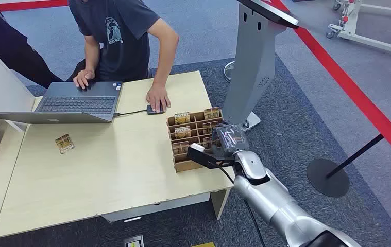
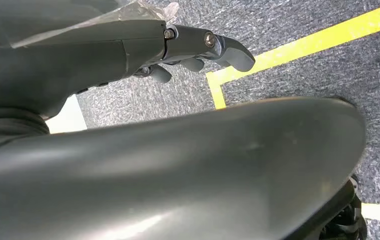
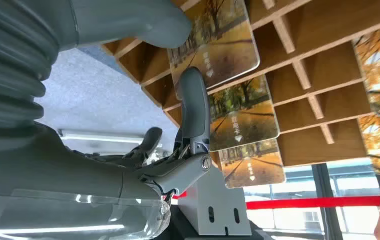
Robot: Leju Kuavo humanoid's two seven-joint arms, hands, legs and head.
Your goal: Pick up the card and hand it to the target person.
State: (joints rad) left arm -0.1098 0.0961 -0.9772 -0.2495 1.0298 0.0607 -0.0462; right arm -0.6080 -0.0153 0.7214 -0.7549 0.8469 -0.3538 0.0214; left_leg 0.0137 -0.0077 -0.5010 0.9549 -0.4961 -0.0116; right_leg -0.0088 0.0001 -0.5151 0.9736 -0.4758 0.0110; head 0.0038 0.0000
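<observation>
A wooden card rack (image 1: 183, 165) stands at the table's right edge, with picture cards in several of its slots. My right hand (image 1: 229, 138) is at the rack's right side. In the right wrist view the thumb (image 3: 147, 20) and a dark finger (image 3: 194, 100) are open at an autumn-scene card (image 3: 225, 50) that sticks out of its slot in the rack (image 3: 318, 30). Two more cards (image 3: 243, 117) sit in the slots beside it. My left hand (image 2: 198, 47) hangs over the carpet, fingers loosely apart, holding nothing. A person (image 1: 116, 36) in a dark T-shirt sits at the table's far side.
One loose card (image 1: 64, 143) lies on the left half of the table. The person's hands rest on an open laptop (image 1: 77, 103) and a small dark device (image 1: 154, 109). A grey kiosk stand (image 1: 255, 62) rises just behind the rack. A stanchion base (image 1: 327, 177) stands on the floor to the right.
</observation>
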